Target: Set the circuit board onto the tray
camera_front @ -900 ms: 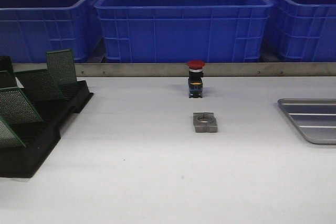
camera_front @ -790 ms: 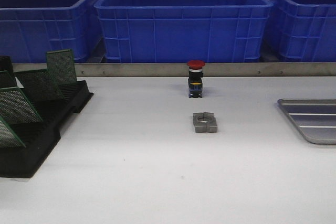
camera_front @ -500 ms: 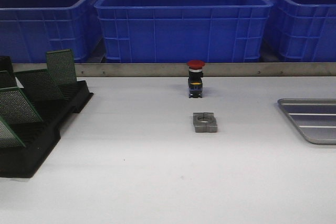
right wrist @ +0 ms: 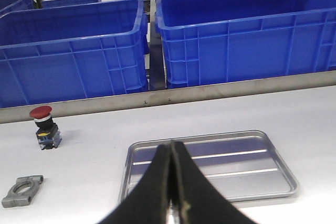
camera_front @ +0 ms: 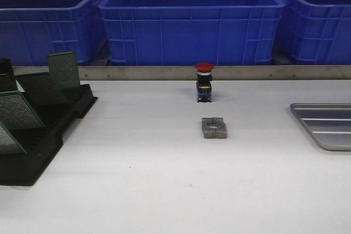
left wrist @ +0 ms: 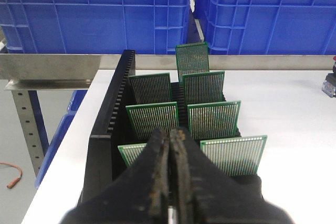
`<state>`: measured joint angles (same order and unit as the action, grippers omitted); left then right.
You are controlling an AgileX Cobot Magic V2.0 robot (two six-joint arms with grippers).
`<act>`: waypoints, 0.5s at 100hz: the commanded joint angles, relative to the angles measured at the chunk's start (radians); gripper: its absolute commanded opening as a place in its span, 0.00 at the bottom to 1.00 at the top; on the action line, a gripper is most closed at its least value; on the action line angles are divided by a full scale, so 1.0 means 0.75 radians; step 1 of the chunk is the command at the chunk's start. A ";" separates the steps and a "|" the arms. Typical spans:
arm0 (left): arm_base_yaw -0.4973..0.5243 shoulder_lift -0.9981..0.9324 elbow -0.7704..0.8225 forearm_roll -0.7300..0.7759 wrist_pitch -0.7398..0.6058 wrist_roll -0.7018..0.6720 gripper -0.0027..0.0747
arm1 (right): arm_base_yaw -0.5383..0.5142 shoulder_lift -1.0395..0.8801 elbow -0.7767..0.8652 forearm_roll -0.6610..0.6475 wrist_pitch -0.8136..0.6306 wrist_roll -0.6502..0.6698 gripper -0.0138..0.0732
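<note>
Blue plastic crates (camera_front: 192, 23) line the far edge of the white table (camera_front: 164, 179), their insides partly visible from the front view. At the table's left edge stands the black slotted rack (camera_front: 33, 146), carrying green perforated circuit boards (left wrist: 153, 119) upright in two rows; seven are visible in the left wrist view, one partly hidden behind the gripper. At the right edge lies the silver tray (right wrist: 210, 163), ribbed and rimmed, with nothing on it, well apart from the rack. Between them, near the table's middle, sit a small grey metal block with a hole (camera_front: 214, 127) and, beyond it, a red-capped push button (camera_front: 204, 82). The left gripper (left wrist: 170, 145) hangs just before the nearest boards with its jaws pressed together and empty; the right gripper (right wrist: 170, 153) hangs short of the tray's near rim, jaws likewise closed on nothing. The task appears not yet begun. The boards look thin, light and stiff, their faces likely smooth enough to slip, so a pinch across the exposed top edge, lifting straight up out of the slot, seems the safest hold; a skewed pull could jam a board in its slot or knock its neighbour.
</note>
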<state>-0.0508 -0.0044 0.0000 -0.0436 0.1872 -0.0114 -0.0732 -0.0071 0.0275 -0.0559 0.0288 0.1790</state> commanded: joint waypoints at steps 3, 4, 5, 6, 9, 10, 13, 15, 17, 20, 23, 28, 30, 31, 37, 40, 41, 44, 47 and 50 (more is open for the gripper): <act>0.001 -0.040 0.065 -0.003 -0.143 -0.014 0.01 | 0.004 -0.040 -0.017 -0.013 -0.095 -0.006 0.09; 0.001 -0.040 0.065 -0.003 -0.143 -0.014 0.01 | 0.004 -0.040 -0.017 -0.013 -0.095 -0.006 0.09; 0.001 -0.040 0.065 -0.003 -0.150 -0.014 0.01 | 0.004 -0.040 -0.017 -0.013 -0.095 -0.006 0.09; 0.001 -0.040 0.065 -0.003 -0.150 -0.014 0.01 | 0.004 -0.040 -0.017 -0.013 -0.095 -0.006 0.09; 0.001 -0.040 0.065 -0.003 -0.161 -0.014 0.01 | 0.004 -0.040 -0.017 -0.013 -0.095 -0.006 0.09; 0.001 -0.040 0.065 -0.003 -0.164 -0.014 0.01 | 0.004 -0.040 -0.017 -0.013 -0.095 -0.006 0.09; 0.001 -0.040 0.065 -0.003 -0.174 -0.014 0.01 | 0.004 -0.040 -0.017 -0.013 -0.095 -0.006 0.09; 0.001 -0.040 0.065 -0.003 -0.187 -0.014 0.01 | 0.004 -0.040 -0.017 -0.013 -0.095 -0.006 0.09; 0.001 -0.040 0.065 -0.003 -0.204 -0.014 0.01 | 0.004 -0.040 -0.017 -0.013 -0.094 -0.006 0.09; 0.006 -0.040 0.065 -0.003 -0.235 -0.014 0.01 | 0.004 -0.040 -0.017 -0.013 -0.094 -0.006 0.09; 0.006 -0.040 0.065 -0.003 -0.271 -0.014 0.01 | 0.004 -0.040 -0.017 -0.013 -0.094 -0.006 0.09; 0.006 -0.040 0.065 -0.003 -0.348 -0.014 0.01 | 0.004 -0.040 -0.017 -0.013 -0.094 -0.006 0.09; 0.006 -0.040 0.065 -0.003 -0.366 -0.014 0.01 | 0.004 -0.040 -0.017 -0.013 -0.094 -0.006 0.09; 0.006 -0.040 0.065 -0.003 -0.383 -0.014 0.01 | 0.004 -0.040 -0.017 -0.013 -0.094 -0.006 0.09; 0.006 -0.040 0.055 -0.003 -0.409 -0.014 0.01 | 0.004 -0.040 -0.017 -0.013 -0.094 -0.006 0.09; 0.006 -0.040 0.043 -0.006 -0.400 -0.014 0.01 | 0.004 -0.040 -0.017 -0.013 -0.094 -0.006 0.09; 0.006 -0.040 0.037 -0.006 -0.397 -0.014 0.01 | 0.004 -0.040 -0.017 -0.013 -0.094 -0.006 0.09; 0.006 -0.040 0.022 -0.006 -0.378 -0.014 0.01 | 0.004 -0.040 -0.017 -0.013 -0.094 -0.006 0.09; 0.006 -0.040 0.001 -0.006 -0.338 -0.014 0.01 | 0.004 -0.040 -0.017 -0.013 -0.094 -0.006 0.09; 0.006 -0.040 -0.024 -0.006 -0.301 -0.014 0.01 | 0.004 -0.040 -0.017 -0.013 -0.094 -0.006 0.09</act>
<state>-0.0490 -0.0044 0.0000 -0.0430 -0.0082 -0.0114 -0.0732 -0.0071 0.0275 -0.0559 0.0288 0.1790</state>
